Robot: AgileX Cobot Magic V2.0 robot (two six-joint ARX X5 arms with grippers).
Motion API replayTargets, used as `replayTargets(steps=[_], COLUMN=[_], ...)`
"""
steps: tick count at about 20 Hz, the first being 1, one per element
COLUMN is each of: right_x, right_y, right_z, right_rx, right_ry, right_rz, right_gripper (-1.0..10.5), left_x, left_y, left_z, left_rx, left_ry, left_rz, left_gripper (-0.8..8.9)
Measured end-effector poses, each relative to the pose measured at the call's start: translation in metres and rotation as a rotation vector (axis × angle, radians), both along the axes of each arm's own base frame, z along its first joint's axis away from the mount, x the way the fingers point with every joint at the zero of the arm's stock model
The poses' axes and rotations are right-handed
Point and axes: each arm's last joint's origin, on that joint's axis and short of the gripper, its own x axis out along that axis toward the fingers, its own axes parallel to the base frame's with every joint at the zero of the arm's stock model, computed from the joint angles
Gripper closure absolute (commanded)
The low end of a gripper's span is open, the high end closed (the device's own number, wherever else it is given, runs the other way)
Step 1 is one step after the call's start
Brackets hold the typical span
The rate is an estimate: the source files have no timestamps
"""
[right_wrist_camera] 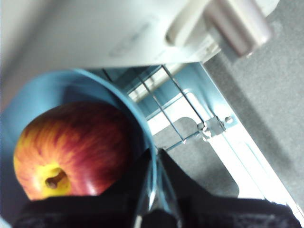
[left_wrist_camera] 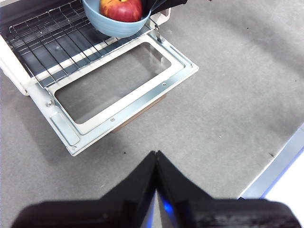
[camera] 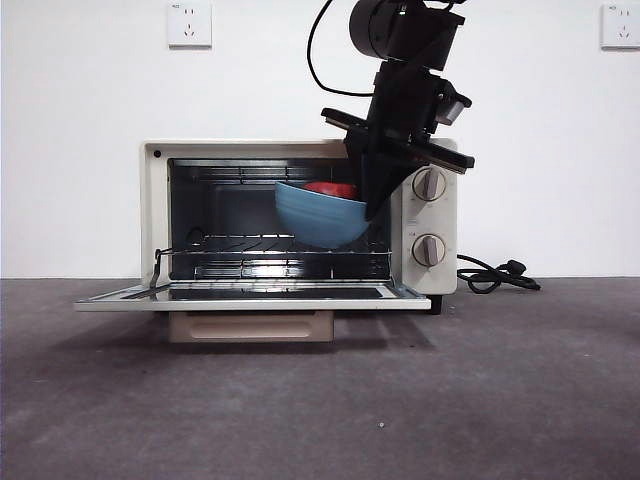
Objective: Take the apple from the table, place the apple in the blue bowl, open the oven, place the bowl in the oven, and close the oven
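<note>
The cream oven (camera: 150,215) stands on the table with its door (camera: 250,297) folded down flat. My right gripper (camera: 372,205) is shut on the rim of the blue bowl (camera: 320,218), holding it tilted inside the oven mouth just above the wire rack (camera: 240,245). The red and yellow apple (right_wrist_camera: 71,152) lies in the bowl (right_wrist_camera: 102,92); the right gripper (right_wrist_camera: 154,156) pinches the rim beside it. My left gripper (left_wrist_camera: 156,156) is shut and empty, hovering above the table (left_wrist_camera: 228,104) in front of the open door (left_wrist_camera: 114,102). From there the bowl (left_wrist_camera: 116,26) and apple (left_wrist_camera: 121,8) show too.
Two round knobs (camera: 429,185) sit on the oven's right panel, close to the right arm. A black cord (camera: 495,275) trails on the table to the oven's right. A pale table edge (left_wrist_camera: 280,166) shows near the left gripper. Wall sockets (camera: 189,23) hang behind.
</note>
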Motion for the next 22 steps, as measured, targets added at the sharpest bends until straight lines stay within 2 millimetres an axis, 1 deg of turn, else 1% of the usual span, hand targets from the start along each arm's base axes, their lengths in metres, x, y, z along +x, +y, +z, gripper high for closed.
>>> replayTargets(steps=[2, 4, 5, 6, 7, 16, 22], right_x=[0.0, 0.001, 0.001, 0.001, 0.001, 0.001, -0.002], right_y=[0.0, 0.0, 0.001, 0.001, 0.001, 0.003, 0.006], right_z=[0.0, 0.0, 0.0, 0.001, 0.001, 0.003, 0.034], right_rx=[0.001, 0.005, 0.006, 0.007, 0.008, 0.011, 0.019], right_ry=[0.0, -0.007, -0.011, -0.013, -0.016, -0.018, -0.071], right_rz=[-0.002, -0.001, -0.001, 0.001, 0.002, 0.008, 0.041], right_gripper=[9.6, 9.3, 8.9, 8.0, 7.5, 7.5, 7.6], left_x=[-0.001, -0.002, -0.002, -0.002, -0.003, -0.008, -0.008], left_y=[0.0, 0.001, 0.001, 0.001, 0.002, 0.005, 0.005], left_z=[0.0, 0.001, 0.001, 0.001, 0.001, 0.003, 0.003], left_rx=[-0.002, -0.004, -0.004, -0.004, -0.006, -0.012, -0.012], left_ry=[-0.003, -0.007, -0.008, -0.008, -0.011, -0.022, -0.022], left_rz=[0.0, 0.0, 0.0, 0.0, 0.0, 0.0, 0.0], left_gripper=[8.2, 8.2, 8.2, 8.2, 8.2, 8.2, 8.2])
